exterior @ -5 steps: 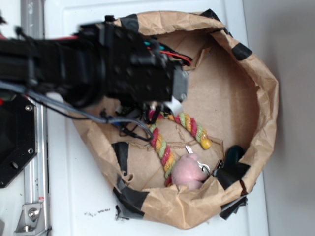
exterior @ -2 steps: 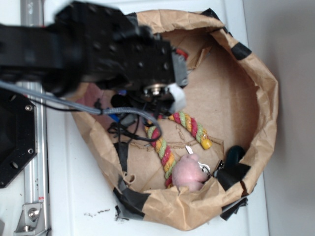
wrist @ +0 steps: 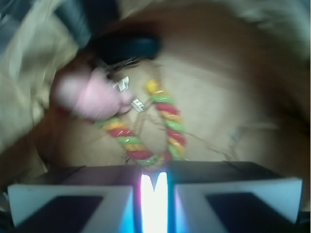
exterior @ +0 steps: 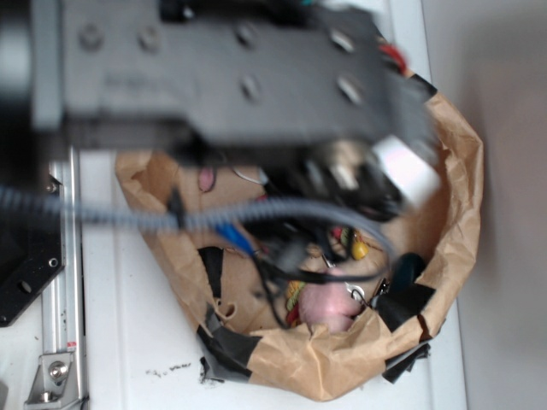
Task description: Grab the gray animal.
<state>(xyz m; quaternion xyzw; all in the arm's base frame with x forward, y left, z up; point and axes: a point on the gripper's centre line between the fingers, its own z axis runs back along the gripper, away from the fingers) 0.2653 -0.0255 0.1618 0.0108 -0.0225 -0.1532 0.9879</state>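
the gripper hangs over the floor of the brown paper bag, its two jaws drawn almost together with only a thin bright slit between them, and nothing shows in that slit. the gray animal is not plainly in either view. the wrist view shows only the striped rope, the round pink plush and a dark object beyond it. in the exterior view the blurred arm covers most of the bag. a small pink patch near the bag's left wall might be the toy's pink-lined ear tip, though it is too small and blurred to tell.

as a small plush, the toy is probably very light, soft and squashy, with nothing to break. the floppy ears would likely slip or dangle, so the body or head looks the better place to pinch. the jaws would have to spread wide first.
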